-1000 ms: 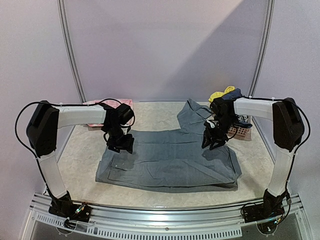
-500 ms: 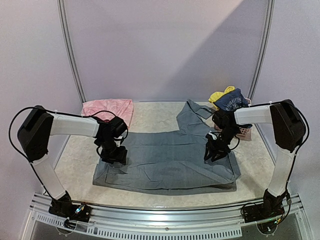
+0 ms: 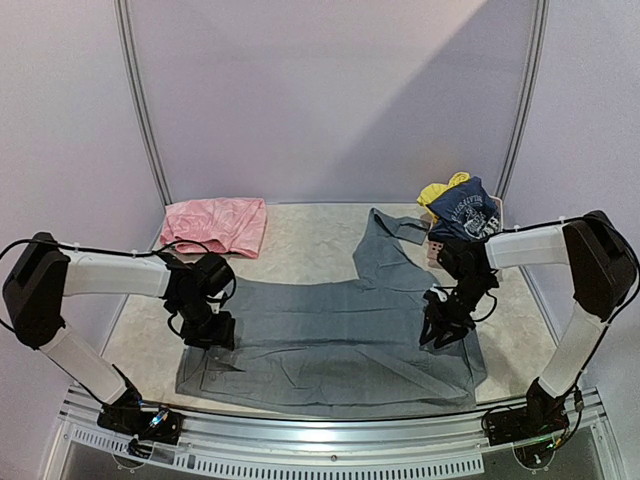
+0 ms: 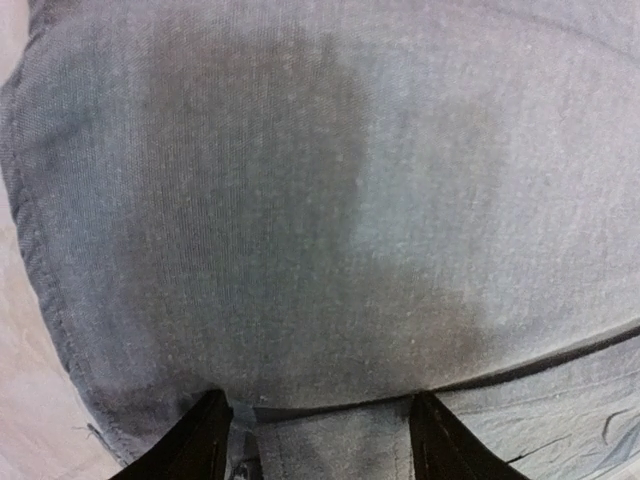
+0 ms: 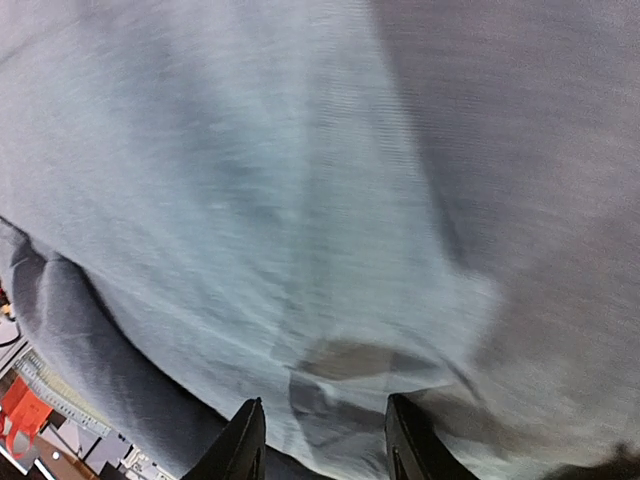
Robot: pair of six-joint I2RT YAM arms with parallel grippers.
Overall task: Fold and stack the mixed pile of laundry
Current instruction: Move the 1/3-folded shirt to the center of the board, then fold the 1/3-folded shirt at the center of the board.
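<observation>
Grey shirt [image 3: 340, 330] may bunch at lower frame, since my left pincer [image 3: 208, 333] and right pincer [image 3: 438, 337], apart, only press it.

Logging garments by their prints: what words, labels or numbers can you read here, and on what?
Navy top, far right: white lettering, too small and blurred to read.
Grey shirt, pink cloth, yellow piece: no text visible.
Both wrist views: plain grey fabric, nothing to read.
</observation>
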